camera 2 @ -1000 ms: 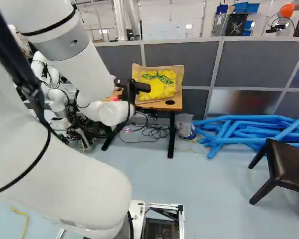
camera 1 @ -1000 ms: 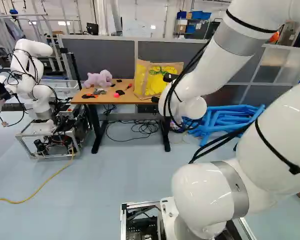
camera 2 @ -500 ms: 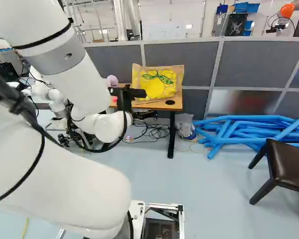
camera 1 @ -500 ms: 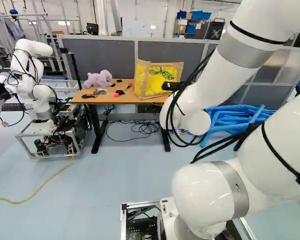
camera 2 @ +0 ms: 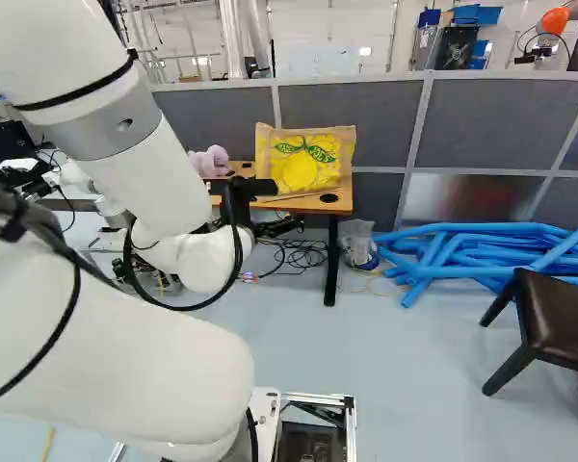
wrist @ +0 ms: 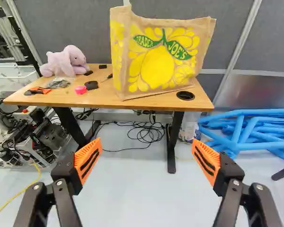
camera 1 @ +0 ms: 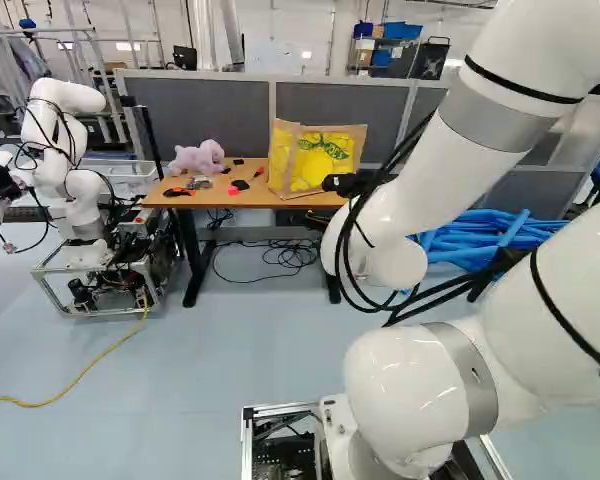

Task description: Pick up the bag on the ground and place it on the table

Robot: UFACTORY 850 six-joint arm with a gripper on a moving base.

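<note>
One wooden table (wrist: 97, 98) under one lemon-patterned bag (wrist: 157, 64) and one plush toy (wrist: 65, 62), ahead of one wide-open, empty gripper (camera 2: 279, 227).

Loads of room over the floor (wrist: 132, 189) in front of the tabletop (wrist: 94, 98), but its legs (wrist: 176, 128) and tangled cables (wrist: 149, 133) clutter underneath.

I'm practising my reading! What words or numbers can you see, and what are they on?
"TRADER": on the bag.
"JOE'S": on the bag too, next to the first word.
The print on the white thing by the blue tubes is too small to read.
I can't make out any numbers.
</note>
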